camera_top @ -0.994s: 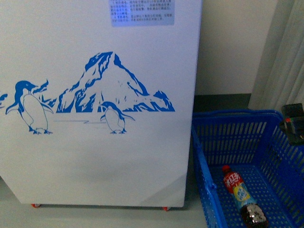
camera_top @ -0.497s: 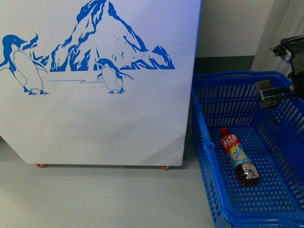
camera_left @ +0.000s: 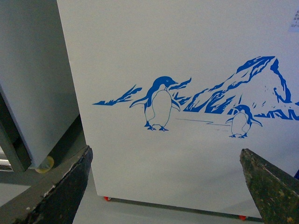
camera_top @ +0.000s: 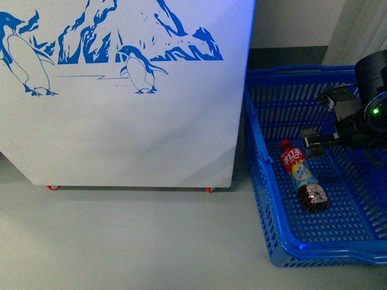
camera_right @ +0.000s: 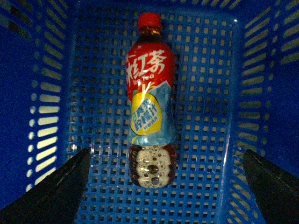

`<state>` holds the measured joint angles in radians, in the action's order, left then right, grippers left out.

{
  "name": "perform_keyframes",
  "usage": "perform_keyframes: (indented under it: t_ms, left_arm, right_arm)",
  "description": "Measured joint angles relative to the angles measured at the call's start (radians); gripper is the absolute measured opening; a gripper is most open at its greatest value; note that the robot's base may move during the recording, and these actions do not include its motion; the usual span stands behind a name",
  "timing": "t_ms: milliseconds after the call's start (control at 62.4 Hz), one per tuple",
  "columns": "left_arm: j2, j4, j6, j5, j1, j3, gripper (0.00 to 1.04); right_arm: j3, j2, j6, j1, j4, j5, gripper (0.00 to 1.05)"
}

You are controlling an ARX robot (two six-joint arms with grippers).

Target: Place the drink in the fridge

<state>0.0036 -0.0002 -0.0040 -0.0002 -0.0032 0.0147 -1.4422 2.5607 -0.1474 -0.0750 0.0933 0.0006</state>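
Plainly, in the front view the drink (camera_top: 304,180) lies on its side on the floor of the blue basket (camera_top: 259,175), just right of the fridge (camera_top: 133,133), with the right claw (camera_top: 320,118) spread open above it. Left wrist view: the left claw (camera_left: 166,158) gapes empty toward the fridge. Right wrist view: the fingers (camera_right: 56,186) straddle the drink; an off-centre descent could roll it or snag the basket.

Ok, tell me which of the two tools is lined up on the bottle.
The right tool: it hangs open above the bottle lying in the blue basket. The left tool, also open, faces only the white fridge.
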Motion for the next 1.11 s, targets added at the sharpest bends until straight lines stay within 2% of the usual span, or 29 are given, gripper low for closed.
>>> perform_keyframes:
  t_ms: [449,705,1106]
  left_arm:
    - [0.0,0.0,0.0,0.0,0.0,0.0,0.97]
    - [0.0,0.0,0.0,0.0,0.0,0.0,0.97]
    - [0.0,0.0,0.0,0.0,0.0,0.0,0.97]
  right_arm:
    - [-0.2,0.214,0.0,-0.003,-0.08,-0.049,0.97]
    - [-0.29,0.301,0.002,-0.001,-0.101,-0.139,0.97]
    - [-0.407,0.388,-0.003,0.005,-0.133,-0.122,0.97]
